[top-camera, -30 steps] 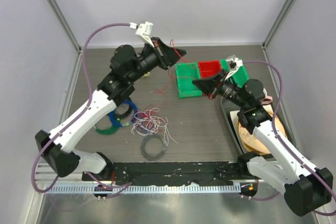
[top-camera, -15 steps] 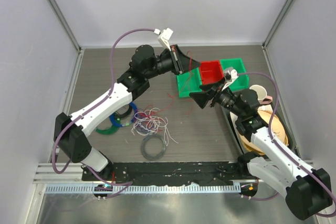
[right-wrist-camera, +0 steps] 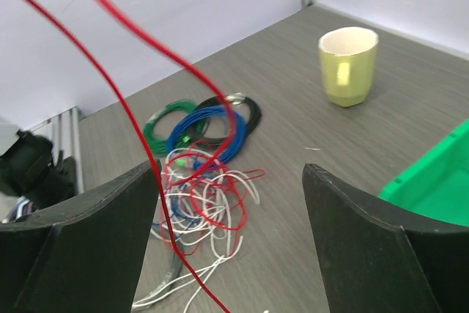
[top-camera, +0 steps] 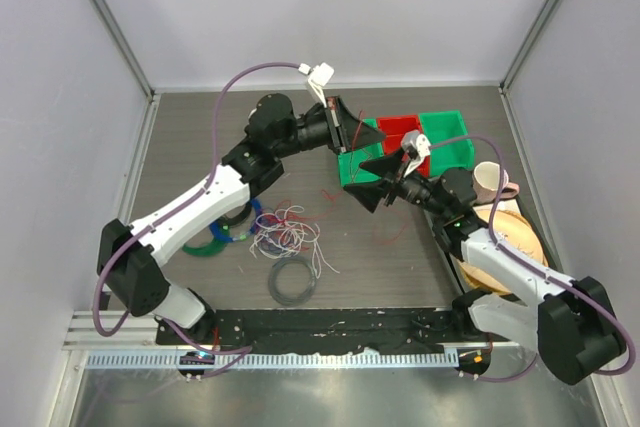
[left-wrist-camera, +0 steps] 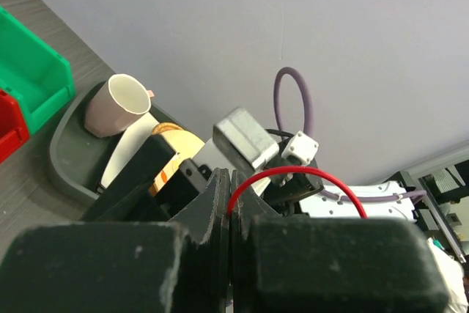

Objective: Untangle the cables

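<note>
The cables [top-camera: 288,231] lie as a loose tangle of white, red and blue-purple wires on the grey table [top-camera: 400,267], also seen in the right wrist view [right-wrist-camera: 205,199]. My left gripper [top-camera: 365,134] is raised over the green bin, shut on one red cable [left-wrist-camera: 293,172] that arcs out from between its fingertips [left-wrist-camera: 231,199]. This red cable [right-wrist-camera: 132,119] slants down past the left finger of my right gripper [right-wrist-camera: 231,170]. That right gripper [top-camera: 362,179] is open, just below the left one, with nothing clamped.
Thick blue ring [right-wrist-camera: 205,131] and green ring [right-wrist-camera: 163,122] lie left of the tangle, a dark grey coil [top-camera: 293,283] in front. Green bins [top-camera: 445,142] and red bin [top-camera: 400,131] stand at the back. A yellow-green mug [right-wrist-camera: 348,64], a pink cup [left-wrist-camera: 121,104] and a tray [top-camera: 440,232] are nearby.
My right gripper has opened, let go of the red cable and moved left. My left arm has swung right and down towards the bins, still holding the red cable.
</note>
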